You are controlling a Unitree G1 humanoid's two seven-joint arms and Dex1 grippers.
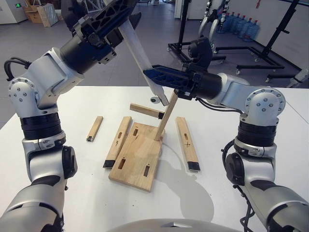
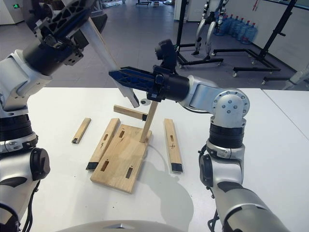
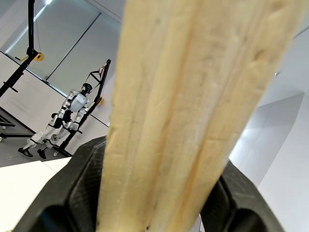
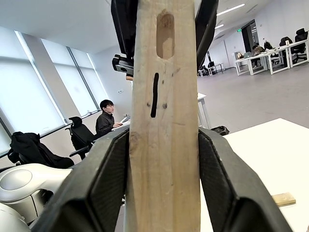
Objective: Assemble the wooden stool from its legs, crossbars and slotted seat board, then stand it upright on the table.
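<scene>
leg (image 1: 166,115) in slotted seat board (image 1: 135,162)

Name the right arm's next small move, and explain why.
Probably open the right gripper to let go of the loose leg in the air: the left gripper also holds it, so it seems safe to let go.

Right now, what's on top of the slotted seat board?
One leg stands tilted in the seat board's far corner slot, held by neither gripper. Three other slots lie open; its seated end is hidden.
</scene>
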